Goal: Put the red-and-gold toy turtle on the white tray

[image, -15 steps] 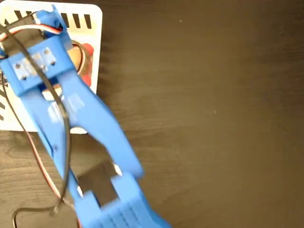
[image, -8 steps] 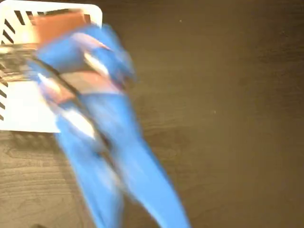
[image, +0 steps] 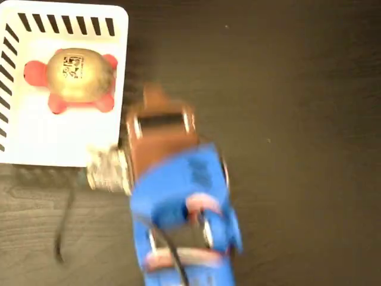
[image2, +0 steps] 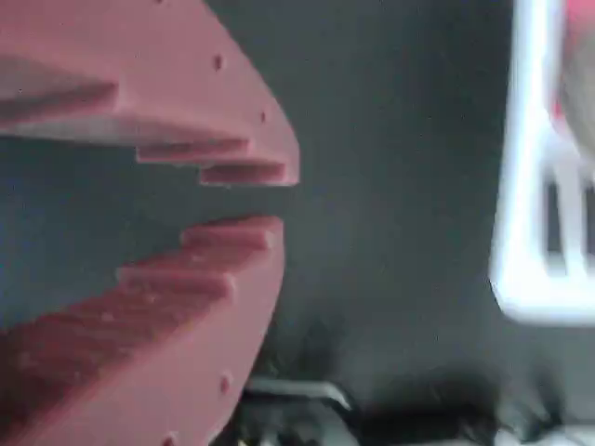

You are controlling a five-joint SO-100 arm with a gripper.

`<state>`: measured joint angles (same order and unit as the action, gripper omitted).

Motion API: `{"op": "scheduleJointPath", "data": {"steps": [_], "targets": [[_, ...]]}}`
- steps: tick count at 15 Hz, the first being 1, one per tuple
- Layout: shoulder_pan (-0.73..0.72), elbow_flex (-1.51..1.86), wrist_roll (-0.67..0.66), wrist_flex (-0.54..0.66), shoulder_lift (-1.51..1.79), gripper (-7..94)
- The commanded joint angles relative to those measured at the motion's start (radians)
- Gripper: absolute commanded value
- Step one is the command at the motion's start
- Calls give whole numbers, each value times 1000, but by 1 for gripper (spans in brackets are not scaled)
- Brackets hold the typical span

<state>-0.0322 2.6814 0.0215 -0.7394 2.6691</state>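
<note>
Gold-shelled turtle (image: pixel 77 78), red head and legs, sits on the tray (image: pixel 59 140). My end effector (image2: pixel 270 197) is empty, fingers slightly parted.

Blue arm (image: pixel 184 202), black cable, reddish-brown stepped pincer (image2: pixel 244 199).

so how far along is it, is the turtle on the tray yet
Done, it looks: the red-and-gold toy turtle sits upright on the white tray, clear of the arm. Nothing is in hand: the gripper is empty, jaws slightly apart, over the dark table beside the tray. Nothing visible remains except parking the arm.
</note>
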Motion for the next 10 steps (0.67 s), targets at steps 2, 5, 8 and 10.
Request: {"op": "scheduleJointPath", "data": {"steps": [2, 5, 8, 10], "targets": [[-6, 190, -14, -86, 316, 0], [-21, 279, -6, -235, 485, 0], [-12, 276, 11, -373, 552, 0], [-17, 259, 6, -472, 581, 0]]}}
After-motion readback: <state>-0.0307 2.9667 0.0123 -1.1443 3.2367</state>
